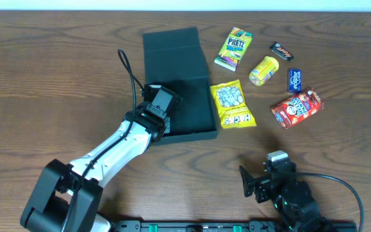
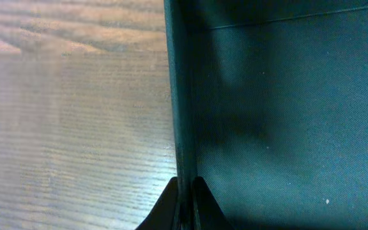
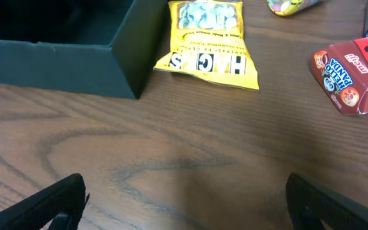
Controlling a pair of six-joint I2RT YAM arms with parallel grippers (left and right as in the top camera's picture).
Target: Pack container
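Places the container left of centre on the worktop, tray open and apparently empty, hinged lid laid back flat toward the far edge. Finds the left gripper closed tight on the tray's left wall, one finger inside and one outside, confirmed in the left wrist view by the tips astride the thin dark edge. Finds the right gripper near the front edge, spread fully wide, holding nothing, well apart from the container. Judges the container light and hollow: thin matte card, likely to slide on the wood rather than resist, and to flex or crease under a hard squeeze mid-wall. Rates the surface dull, not slick, so adequate for a modest pinch. Recommends a hold on a wall close to a corner, stiffened there by the folds, and none on the lid, hinged and liable to swing. Advises steadying rather than lifting by one wall, for fear of tilting and twisting the tray. Notes a yellow packet just beside the right wall, other snacks farther right.
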